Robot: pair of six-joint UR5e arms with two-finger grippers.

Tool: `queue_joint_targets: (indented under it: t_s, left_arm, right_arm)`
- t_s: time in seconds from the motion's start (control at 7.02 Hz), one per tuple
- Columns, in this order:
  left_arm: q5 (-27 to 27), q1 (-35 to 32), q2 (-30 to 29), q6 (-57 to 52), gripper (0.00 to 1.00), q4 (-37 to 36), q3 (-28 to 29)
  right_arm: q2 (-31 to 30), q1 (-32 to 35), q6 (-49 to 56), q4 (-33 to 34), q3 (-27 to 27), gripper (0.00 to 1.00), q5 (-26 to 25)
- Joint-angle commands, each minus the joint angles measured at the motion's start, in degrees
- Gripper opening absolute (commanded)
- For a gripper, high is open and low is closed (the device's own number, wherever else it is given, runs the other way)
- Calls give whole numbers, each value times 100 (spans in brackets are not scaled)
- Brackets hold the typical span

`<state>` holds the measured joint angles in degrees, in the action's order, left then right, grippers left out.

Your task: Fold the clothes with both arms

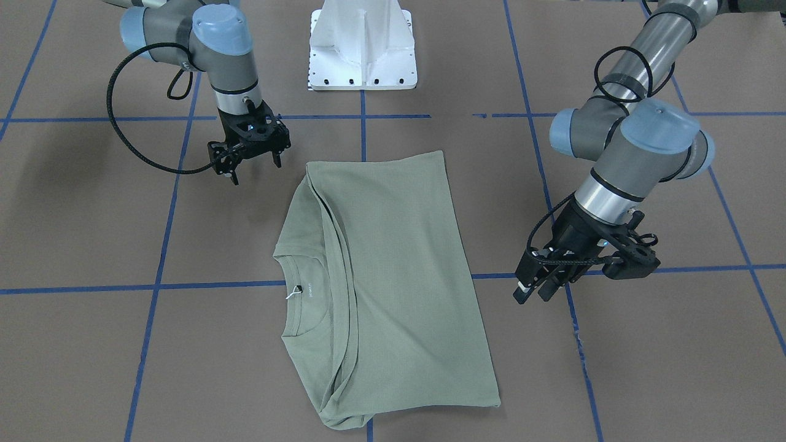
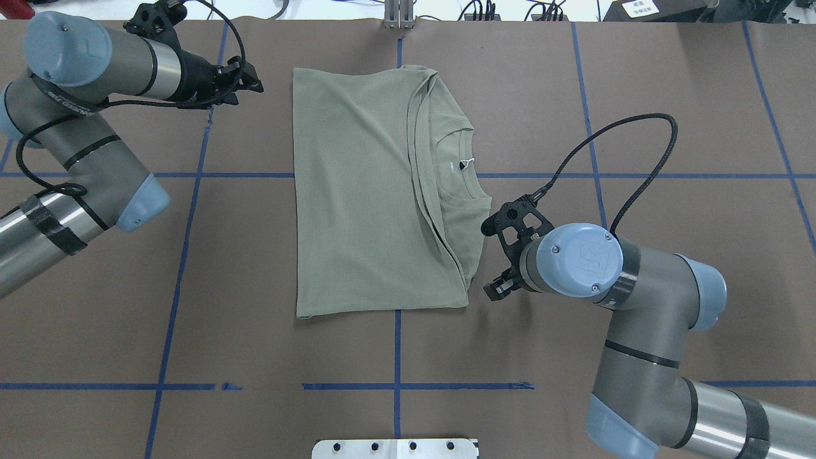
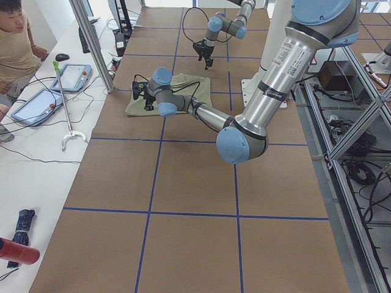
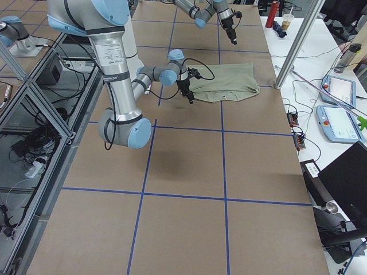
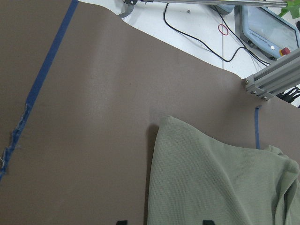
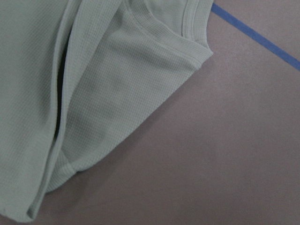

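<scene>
1. Front view: the shirt (image 1: 393,276) lies flat mid-worktop (image 1: 645,380), already reduced to a rough rectangle, neckline and white tag toward this view's left. The left gripper (image 1: 533,294) hangs just off the opposite long edge, fingers slightly apart and empty. The right gripper (image 1: 256,170) sits off the corner nearest the base, spread and empty.
2. Overhead: a folded layer covers most of the body and stops short of the neckline. The grippers stand near diagonally opposite corners, neither touching cloth.
3. Left side view: the shirt is a small green patch just beyond the near arm's wrist. Both grippers' jaws stand open.
4. Right side view: the shirt lies between the two grippers, flat on the worktop.
5. Left wrist: a shirt corner fills the lower right. Two fingertips at the bottom edge stand well apart, one over bare worktop and one over cloth.
6. Right wrist: the ribbed neckline and stacked fold edges show, with no fingers in view. This looks like a pause between folds. The next move likely calls for both grippers to drop, pinch every layer at matching corners, and carry them across together.
</scene>
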<state>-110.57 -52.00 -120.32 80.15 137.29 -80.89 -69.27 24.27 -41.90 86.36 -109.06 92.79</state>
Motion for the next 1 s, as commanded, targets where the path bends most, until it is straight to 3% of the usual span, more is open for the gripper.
queue_joint_targets:
  t_s: [0.0, 0.14, 0.43, 0.85]
  left_arm:
    - [0, -3, 26, 0, 62, -61, -128]
    - [0, 6, 165, 0, 62, -62, -303]
    - [-9, 6, 193, 9, 62, -70, -384]
    - [-166, 6, 236, 9, 62, -70, -567]
  right_arm:
    - [979, 51, -387, -14, 829, 100, -24]
    - [1490, 86, -503, -49, 1356, 100, -33]
    - [1897, 305, -565, -145, 2044, 100, -33]
    - [1743, 629, -330, -181, 2372, 100, 71]
